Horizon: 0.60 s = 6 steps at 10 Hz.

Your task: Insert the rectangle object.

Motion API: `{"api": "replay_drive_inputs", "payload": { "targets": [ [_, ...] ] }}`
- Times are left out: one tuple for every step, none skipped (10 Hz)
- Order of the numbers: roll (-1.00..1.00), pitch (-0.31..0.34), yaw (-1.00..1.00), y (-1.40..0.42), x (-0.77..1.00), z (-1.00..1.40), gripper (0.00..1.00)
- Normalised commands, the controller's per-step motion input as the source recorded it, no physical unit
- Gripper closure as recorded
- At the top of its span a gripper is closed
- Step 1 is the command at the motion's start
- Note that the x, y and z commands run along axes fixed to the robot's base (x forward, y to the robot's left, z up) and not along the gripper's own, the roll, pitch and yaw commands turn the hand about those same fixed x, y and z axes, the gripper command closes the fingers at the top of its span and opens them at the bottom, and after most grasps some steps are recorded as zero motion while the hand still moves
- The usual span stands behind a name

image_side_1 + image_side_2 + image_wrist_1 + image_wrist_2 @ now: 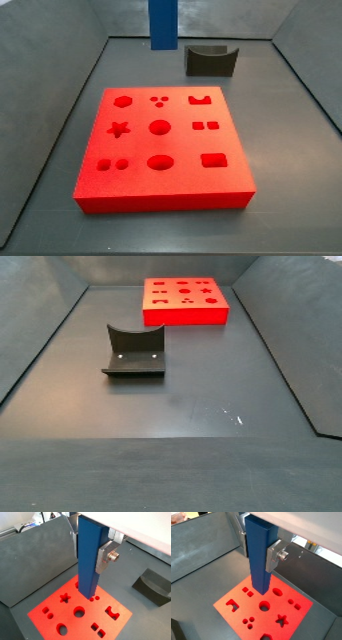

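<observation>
My gripper is shut on the blue rectangle object, with a silver finger on each side of its upper part. It shows the same way in both wrist views, gripper on bar. The bar hangs upright, with its lower end in the air above the red board, which also shows in a wrist view. In a side view the bar hangs from above, beyond the board; the gripper is out of frame there. The board holds several shaped holes, including a rectangular one.
The dark fixture stands on the floor beyond the board, and shows in a wrist view and a side view. Grey walls enclose the floor. The board lies at the near end.
</observation>
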Motion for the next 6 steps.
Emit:
{"api": "replay_drive_inputs", "payload": {
  "targets": [
    [0.00,-0.039,0.03,-0.05,-0.01,0.00,1.00],
    [0.00,-0.061,0.05,-0.08,0.00,-0.12,1.00],
    [0.09,-0.001,0.02,-0.39,0.19,-0.17,1.00],
    [0.09,0.000,0.03,-0.46,0.27,-0.15,1.00],
    [0.11,0.000,0.03,-0.58,0.36,-0.20,1.00],
    [0.14,-0.081,0.01,-0.81,0.43,-0.43,1.00]
  ]
}}
